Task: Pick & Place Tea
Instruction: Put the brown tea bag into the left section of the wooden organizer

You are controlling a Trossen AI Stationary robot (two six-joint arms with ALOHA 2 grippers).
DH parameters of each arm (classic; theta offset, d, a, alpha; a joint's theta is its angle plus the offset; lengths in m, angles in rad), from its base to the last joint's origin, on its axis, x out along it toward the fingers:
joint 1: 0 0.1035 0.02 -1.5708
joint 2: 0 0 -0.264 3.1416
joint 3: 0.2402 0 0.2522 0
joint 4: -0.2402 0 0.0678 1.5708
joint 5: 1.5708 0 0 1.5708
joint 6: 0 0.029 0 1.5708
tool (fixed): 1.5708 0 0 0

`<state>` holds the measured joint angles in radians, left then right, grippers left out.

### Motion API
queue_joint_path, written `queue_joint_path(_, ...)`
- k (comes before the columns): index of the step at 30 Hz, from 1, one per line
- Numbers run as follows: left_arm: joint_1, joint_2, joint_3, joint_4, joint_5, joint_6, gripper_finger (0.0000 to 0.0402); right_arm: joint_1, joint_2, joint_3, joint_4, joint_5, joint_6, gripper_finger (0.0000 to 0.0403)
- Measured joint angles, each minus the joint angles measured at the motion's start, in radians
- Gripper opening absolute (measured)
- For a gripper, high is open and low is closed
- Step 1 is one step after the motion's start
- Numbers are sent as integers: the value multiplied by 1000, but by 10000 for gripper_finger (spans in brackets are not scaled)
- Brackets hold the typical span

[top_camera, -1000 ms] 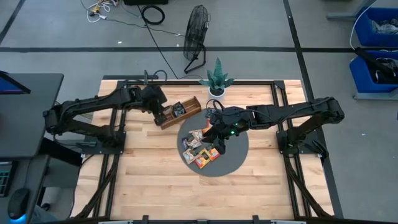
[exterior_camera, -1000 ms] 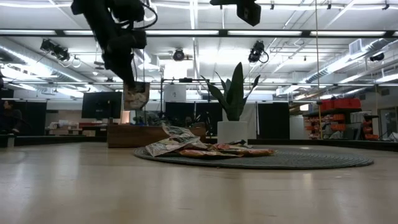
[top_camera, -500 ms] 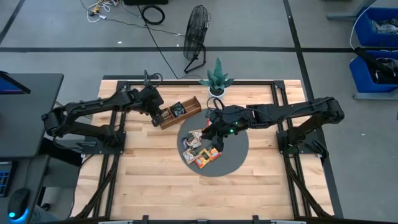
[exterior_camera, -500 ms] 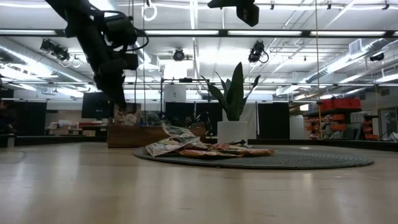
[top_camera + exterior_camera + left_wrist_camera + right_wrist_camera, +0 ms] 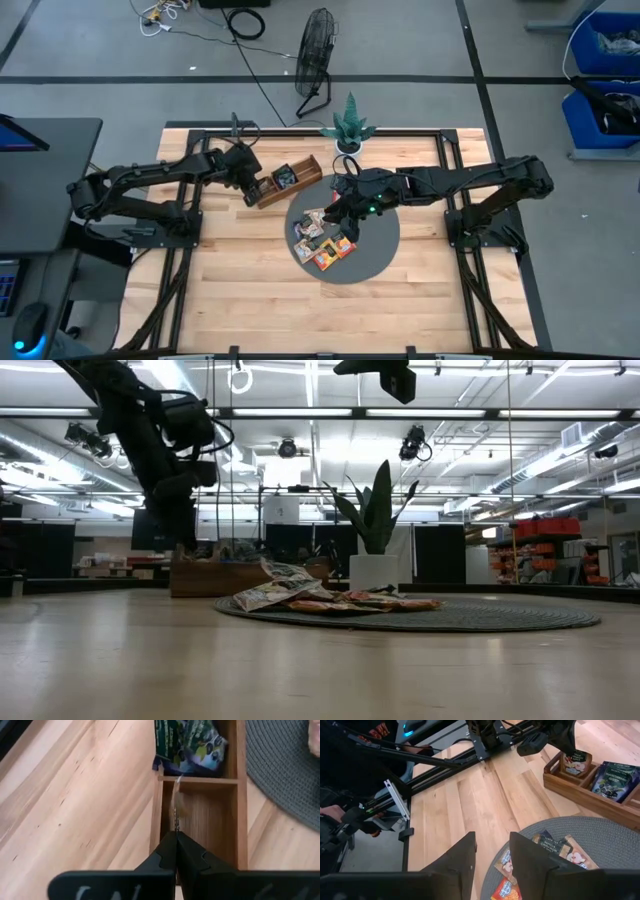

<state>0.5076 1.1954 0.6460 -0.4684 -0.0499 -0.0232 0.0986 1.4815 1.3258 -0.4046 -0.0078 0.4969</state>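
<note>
My left gripper [image 5: 254, 186] is over the left end of the long wooden tray [image 5: 300, 185], shut on a pale tea sachet [image 5: 176, 805] that shows edge-on inside an end compartment. A dark blue-green sachet [image 5: 189, 745] lies in the neighbouring compartment. Several orange, red and pale sachets [image 5: 325, 240] lie in a loose pile on the round grey mat [image 5: 375, 255]. My right gripper [image 5: 492, 857] hovers open above the pile's far side, touching nothing. In the low view the tray [image 5: 215, 575] hides the held sachet. My left gripper pinches the pale sachet by its upper edge [image 5: 176, 829] between the two fingertips, coming from above and pointing down. The sachet hangs upright below the fingers, inside the tray's end compartment. Whether its lower edge touches the tray floor I cannot tell.
A potted plant [image 5: 348, 130] stands at the table's far edge behind the mat. A fan [image 5: 315, 55] is on the floor beyond. A person's hand [image 5: 330, 812] shows past the table's left side. Bare wood [image 5: 260, 290] lies toward the near edge.
My left gripper has gone down toward the tray, still shut, carrying the sachet from well above the tray's rim into the end compartment, where the tray's wall now hides it in the low view. My right gripper has stayed over the mat.
</note>
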Motion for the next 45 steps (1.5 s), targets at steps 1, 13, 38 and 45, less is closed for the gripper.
queue_joint_path(1,0,0,0,5,-2,-6,4,0,0,0,0,0,0,127)
queue_joint_path(13,0,0,0,42,-26,-45,58,0,0,0,0,0,9,127)
queue_joint_path(38,-30,0,273,-9,184,-184,190,0,0,0,-26,-1,11,127)
queue_joint_path(45,-154,1,262,-21,214,-336,227,1,0,0,-29,-33,10,127)
